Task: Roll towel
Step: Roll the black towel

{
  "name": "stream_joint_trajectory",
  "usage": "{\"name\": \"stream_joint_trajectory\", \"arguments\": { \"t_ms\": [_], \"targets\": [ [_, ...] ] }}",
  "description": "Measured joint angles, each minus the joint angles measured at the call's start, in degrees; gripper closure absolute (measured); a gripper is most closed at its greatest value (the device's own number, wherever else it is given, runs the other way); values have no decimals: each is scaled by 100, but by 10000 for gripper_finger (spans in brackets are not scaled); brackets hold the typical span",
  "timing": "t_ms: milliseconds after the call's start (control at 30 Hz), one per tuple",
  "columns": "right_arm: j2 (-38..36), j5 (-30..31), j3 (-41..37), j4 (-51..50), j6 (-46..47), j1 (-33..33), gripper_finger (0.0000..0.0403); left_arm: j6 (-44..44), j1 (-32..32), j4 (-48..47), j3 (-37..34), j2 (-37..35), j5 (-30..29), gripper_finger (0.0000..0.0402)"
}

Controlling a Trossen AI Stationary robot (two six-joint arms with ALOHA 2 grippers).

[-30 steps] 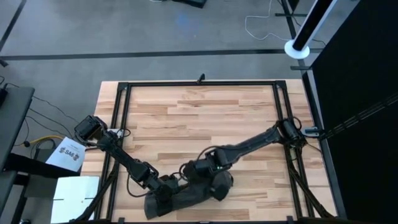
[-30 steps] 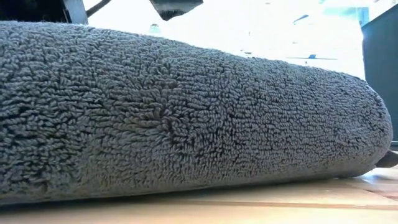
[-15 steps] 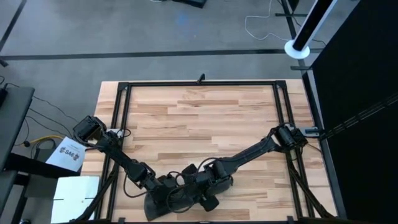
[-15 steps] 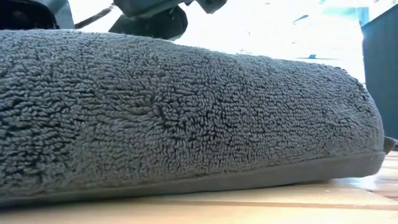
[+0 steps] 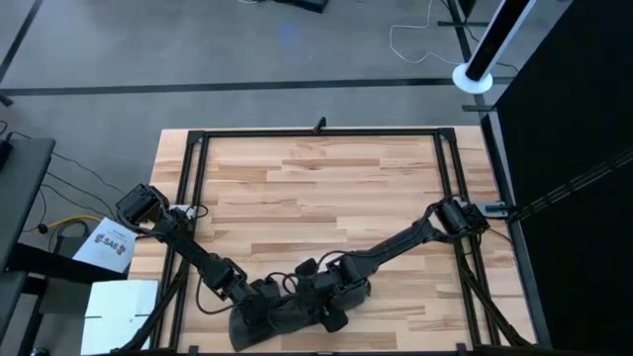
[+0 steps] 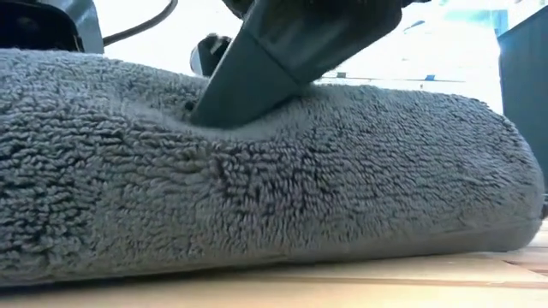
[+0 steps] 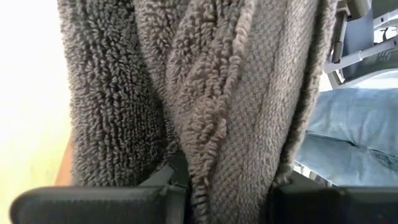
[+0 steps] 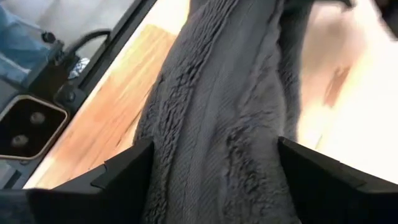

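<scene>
At the wooden surface (image 5: 326, 188)'s six o'clock edge, left claw (image 7: 224, 193) pinches the dark charcoal-grey terry towel (image 5: 287, 314); right claw (image 8: 214, 180) straddles it, spread wide—closing too shallow could let the bundle slacken.

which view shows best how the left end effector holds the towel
Left wrist view: the towel edge sits pinched between its fingers. High view shows only a dark bundle at the table's near edge; low view pile and the right gripper's finger; right wrist shows folds.

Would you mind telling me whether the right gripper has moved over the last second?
Yes. In the high view the right gripper has come down onto the towel, toward the table's near edge.
</scene>
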Motion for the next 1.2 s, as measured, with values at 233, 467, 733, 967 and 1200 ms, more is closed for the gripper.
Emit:
{"name": "stream_joint_trajectory", "arguments": {
  "t_ms": [233,467,733,967,1200],
  "targets": [
    [66,232,-401,392,428,65,122,-243,-4,2,-2,0,-16,329],
    [233,243,-453,307,460,71,241,125,-82,3,-2,-36,27,329],
    [268,127,-451,585,410,-11,300,753,-273,-807,13,-252,243,329],
    [280,173,-453,717,483,-162,301,1164,-306,-2473,-7,-1024,61,273],
    [255,101,-456,312,901,-473,301,1336,-317,-3944,-16,-1815,-81,264]
  ]
}}
